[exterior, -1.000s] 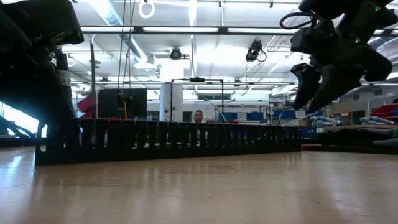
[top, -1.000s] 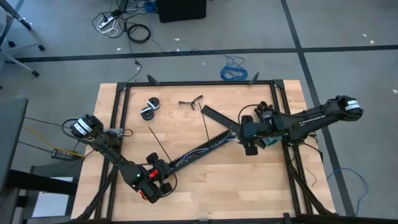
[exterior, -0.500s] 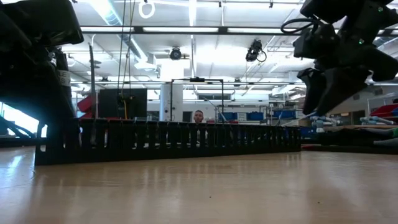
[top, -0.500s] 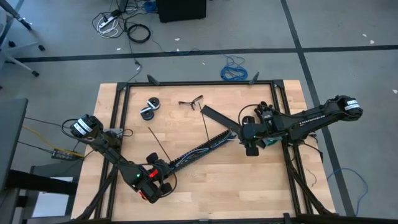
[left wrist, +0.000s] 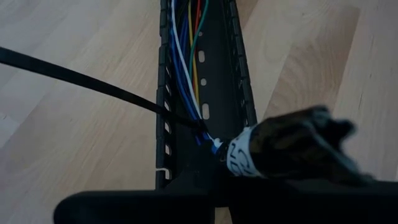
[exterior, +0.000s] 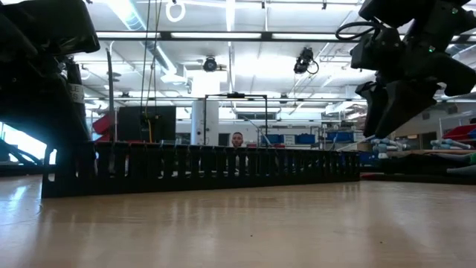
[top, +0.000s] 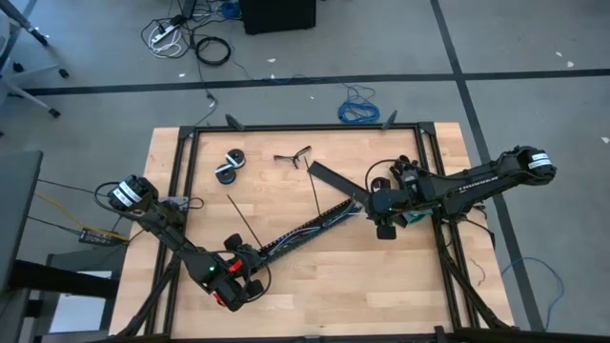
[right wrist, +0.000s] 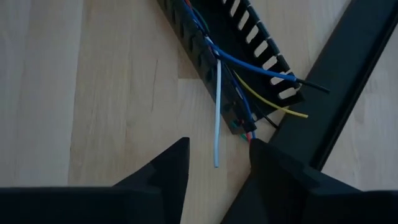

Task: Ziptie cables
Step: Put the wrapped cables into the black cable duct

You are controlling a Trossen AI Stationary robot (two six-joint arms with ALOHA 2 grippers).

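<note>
Black slotted tray (top: 307, 231) lay diagonal on the table (top: 286, 286) from overhead, cables (top: 315, 227) inside. Left gripper (top: 238, 272) sat pressed shut at its near end. Right wrist cam: right gripper (right wrist: 214, 171) was spread over the splayed cable tips (right wrist: 217, 112).

Two dark jointed arms wear white-labelled bands; black wedge-shaped claw fingers (right wrist: 155, 177).

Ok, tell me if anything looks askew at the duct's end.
The cables spill out of the slotted black duct at its end: a white, a yellow and a blue wire splay loose onto the table, just ahead of the right gripper's parted fingers.
</note>
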